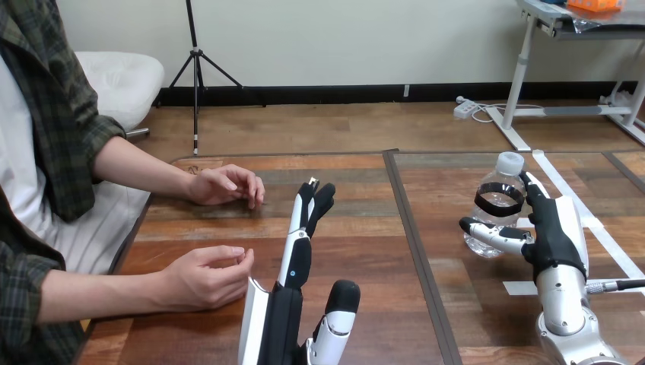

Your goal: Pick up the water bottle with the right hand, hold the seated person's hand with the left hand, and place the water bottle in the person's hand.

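Observation:
A clear water bottle (496, 204) with a white cap and a black band stands upright at the right of the wooden table (357, 251). My right hand (554, 232) is right beside it, fingers straight along its far side and thumb reaching across its near side, not closed round it. My left hand (298, 258) is raised at the table's middle, fingers straight and pointing away from me. The person's nearer hand (207, 275) rests loosely curled just left of my left hand, apart from it. The person's farther hand (227, 185) lies on the table further back.
A dark seam (414, 251) runs front to back between the two table halves. Strips of white tape (586, 220) lie on the table behind my right hand.

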